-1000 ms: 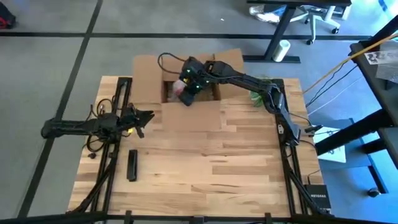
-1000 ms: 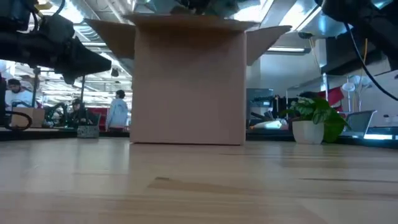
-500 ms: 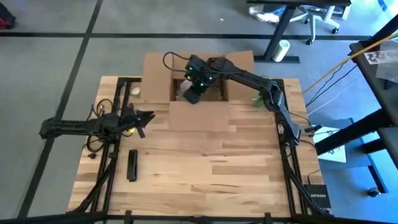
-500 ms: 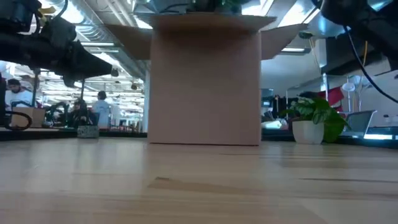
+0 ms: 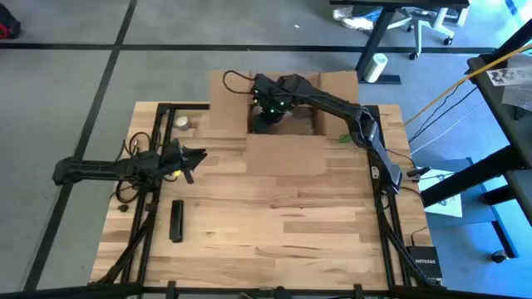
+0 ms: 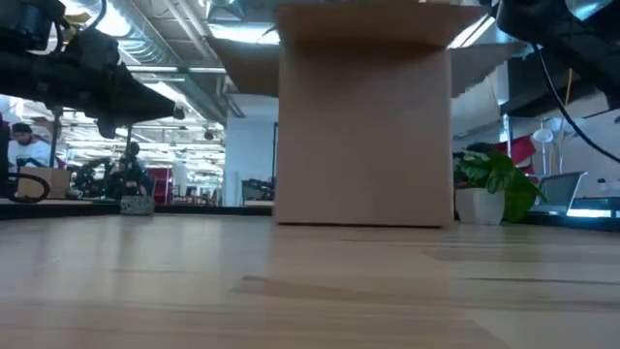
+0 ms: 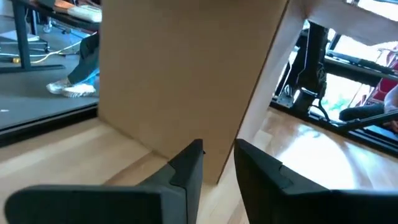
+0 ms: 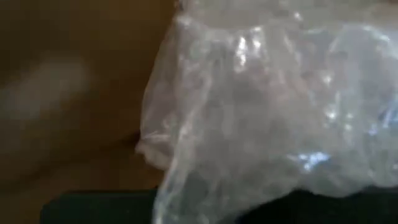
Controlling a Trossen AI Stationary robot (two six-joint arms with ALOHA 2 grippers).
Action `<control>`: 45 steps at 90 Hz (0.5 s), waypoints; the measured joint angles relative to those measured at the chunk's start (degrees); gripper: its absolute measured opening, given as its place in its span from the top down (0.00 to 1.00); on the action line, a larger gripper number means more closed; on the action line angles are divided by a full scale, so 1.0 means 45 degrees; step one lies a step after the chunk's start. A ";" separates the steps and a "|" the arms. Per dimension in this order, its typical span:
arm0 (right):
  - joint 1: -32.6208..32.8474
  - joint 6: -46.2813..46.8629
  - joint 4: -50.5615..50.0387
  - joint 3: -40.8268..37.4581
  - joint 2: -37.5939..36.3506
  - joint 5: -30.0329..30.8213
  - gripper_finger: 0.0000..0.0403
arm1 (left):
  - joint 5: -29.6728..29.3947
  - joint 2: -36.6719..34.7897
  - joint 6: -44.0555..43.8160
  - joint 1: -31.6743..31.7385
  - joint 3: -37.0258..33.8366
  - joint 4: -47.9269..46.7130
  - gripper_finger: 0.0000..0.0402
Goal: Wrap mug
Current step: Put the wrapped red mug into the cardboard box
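Observation:
An open cardboard box [image 5: 287, 154] stands at the table's far edge, its flaps spread, and fills the middle of the low view [image 6: 363, 126]. My right gripper [image 5: 268, 116] reaches down into it. Close in front of the right wrist camera lies a bundle of clear bubble wrap [image 8: 267, 93] against the box's brown inside. The mug itself is hidden. My left gripper [image 5: 197, 155] hovers open at the table's left, pointing at the box's near corner [image 7: 186, 74], with nothing between its fingers [image 7: 219, 165].
A black bar-shaped object [image 5: 176, 220] lies near the left front. A small round thing [image 5: 181, 124] sits at the far left. A potted plant [image 6: 494, 184] stands right of the box. The near half of the wooden table [image 5: 274, 241] is bare.
The box has slid along the far edge toward the table's right edge, staying upright, with my right gripper inside it moving the same way. The small round thing at the far left has come into view where the box stood.

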 joint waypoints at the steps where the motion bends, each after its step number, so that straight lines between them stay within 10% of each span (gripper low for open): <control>1: 0.0000 0.0003 0.0025 0.0000 0.0006 0.0000 0.98 | 0.0002 0.0001 0.0000 0.0000 0.0000 -0.0002 0.82; 45: 0.0020 -0.0226 0.0182 -0.0058 0.0127 -0.0884 0.77 | 0.0015 0.0001 -0.0744 0.0000 0.0000 -0.0002 0.82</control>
